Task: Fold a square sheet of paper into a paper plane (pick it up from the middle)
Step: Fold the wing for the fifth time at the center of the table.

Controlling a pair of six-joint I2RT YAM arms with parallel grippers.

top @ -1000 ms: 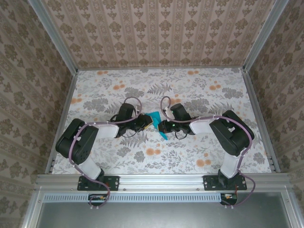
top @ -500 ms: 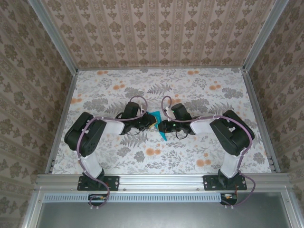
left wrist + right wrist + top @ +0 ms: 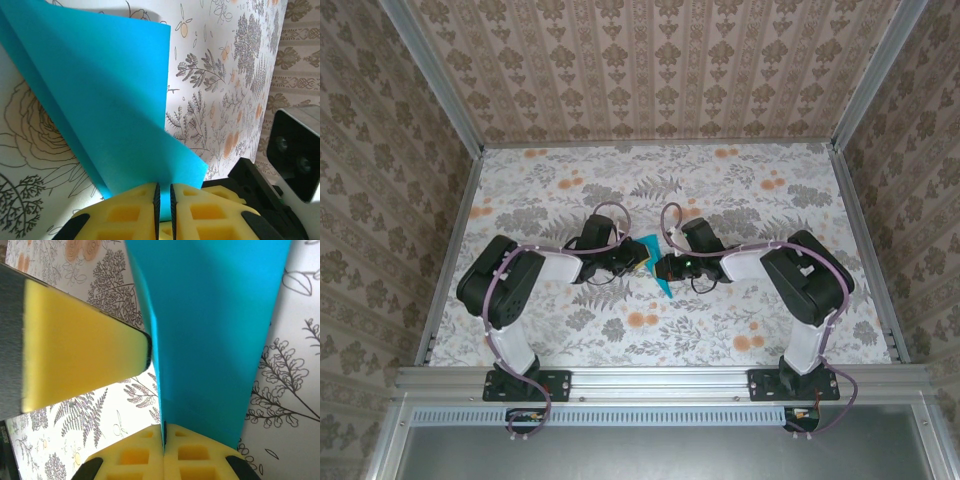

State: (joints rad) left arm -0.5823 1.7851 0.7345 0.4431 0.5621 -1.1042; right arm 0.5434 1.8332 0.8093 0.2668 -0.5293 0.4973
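Top external view: slim teal-blue folded paper plane [image 3: 655, 264] near centre of floral-patterned table [image 3: 770, 200], sharp point toward 6 o'clock. At its 9 o'clock, left gripper [image 3: 638, 258]; at 3 o'clock, right gripper [image 3: 662, 268]. Wrist views: right gripper's yellow pads [image 3: 130, 210] clenched on the teal paper, left's still slightly apart.

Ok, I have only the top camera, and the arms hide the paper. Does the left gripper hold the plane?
Observer: Not yet. From its wrist camera, the left gripper is still slightly open at the paper plane, at its near edge.
Operator: And the right one?
Observer: The right gripper is shut on the plane's edge, fingers together.
Operator: How near are they?
Observer: Very near: from the right wrist, a yellow pad of the left one sits just beside the fold.
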